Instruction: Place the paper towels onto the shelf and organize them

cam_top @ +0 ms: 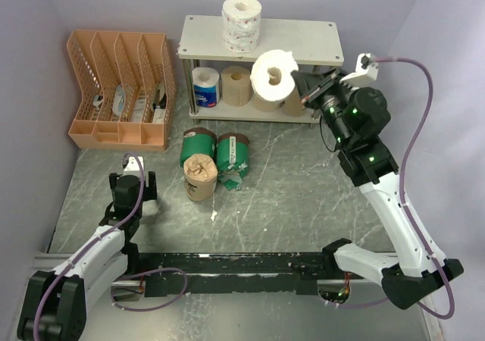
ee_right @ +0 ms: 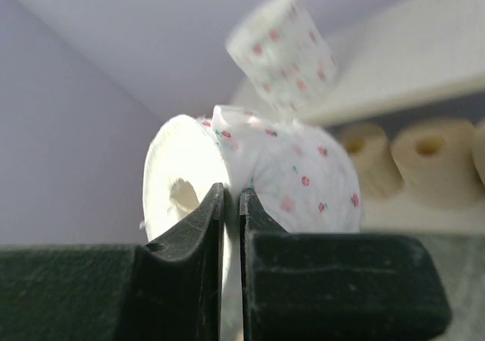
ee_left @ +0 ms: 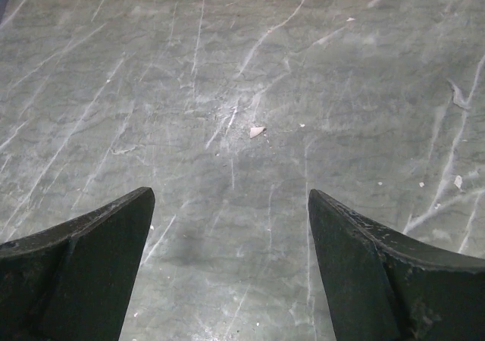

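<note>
White dotted paper-towel roll [cam_top: 273, 74] hangs in front of the shelf [cam_top: 303, 42], the right pincer [ee_right: 232, 204] clamped thinly on its edge. Light, soft, easily crushed: likely safer held through the core wall. The left pincer [ee_left: 231, 227] stands open, empty.

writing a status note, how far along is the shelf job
Done: one patterned roll on the shelf top, blue-wrapped roll and tan rolls below. In hand: right fingers pinch a second patterned roll near the shelf. Remaining: two green rolls, one brown roll on the table.
</note>
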### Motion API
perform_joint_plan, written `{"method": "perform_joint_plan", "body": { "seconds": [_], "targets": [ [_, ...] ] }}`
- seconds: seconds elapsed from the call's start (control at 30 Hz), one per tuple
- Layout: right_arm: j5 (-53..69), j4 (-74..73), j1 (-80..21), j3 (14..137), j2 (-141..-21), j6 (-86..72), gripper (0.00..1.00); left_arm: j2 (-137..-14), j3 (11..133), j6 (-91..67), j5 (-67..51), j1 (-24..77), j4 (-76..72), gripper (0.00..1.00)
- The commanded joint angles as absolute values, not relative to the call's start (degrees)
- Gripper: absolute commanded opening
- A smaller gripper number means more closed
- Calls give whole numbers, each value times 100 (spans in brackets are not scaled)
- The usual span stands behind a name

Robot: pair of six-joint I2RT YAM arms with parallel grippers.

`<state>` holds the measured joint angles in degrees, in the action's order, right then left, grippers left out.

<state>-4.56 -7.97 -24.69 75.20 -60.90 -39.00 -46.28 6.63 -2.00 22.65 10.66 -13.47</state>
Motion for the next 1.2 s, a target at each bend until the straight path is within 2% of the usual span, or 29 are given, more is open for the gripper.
{"method": "perform_joint_plan", "body": {
  "seconds": [0.0,0.13,0.33,0.47,0.53,0.67,0.7,0.77,0.83,1.03,1.17],
  "targets": [
    [-1005,184,-2426,8300,-6474,-4650,0,-4782,923,-289,1907,796,-1529,94],
    [-1400,237,-2393,8814,-7099,-4812,0,-4982,1021,-318,1741,619,-1496,94],
    [-1301,236,-1872,9534,-8077,-5025,0,-5055,1079,-336,1402,316,-1464,94],
    [-777,362,-1253,9930,-8797,-5474,0,-5128,1119,-352,1286,183,-1452,94],
    [-47,471,-1023,9957,-9010,-5738,0,-5145,1133,-361,1275,159,-1450,94],
    [771,764,-992,9374,-8534,-5043,0,-5147,1134,-370,1266,136,-1450,94],
    [778,536,-1011,9119,-8258,-4680,12,-5157,1134,-369,1266,132,-1450,94],
    [361,48,-1128,8423,-7602,-3937,44,-5165,1141,-371,1266,132,-1450,94],
    [36,-142,-1195,7523,-6989,-3408,59,-5189,1147,-369,1262,132,-1458,94],
    [240,205,-1270,5317,-6555,-3442,67,-5264,1160,-353,1261,142,-1494,94],
    [-231,800,-1682,4771,-7020,-2769,72,-5241,1154,-354,1274,158,-1486,94]
  ]
}}
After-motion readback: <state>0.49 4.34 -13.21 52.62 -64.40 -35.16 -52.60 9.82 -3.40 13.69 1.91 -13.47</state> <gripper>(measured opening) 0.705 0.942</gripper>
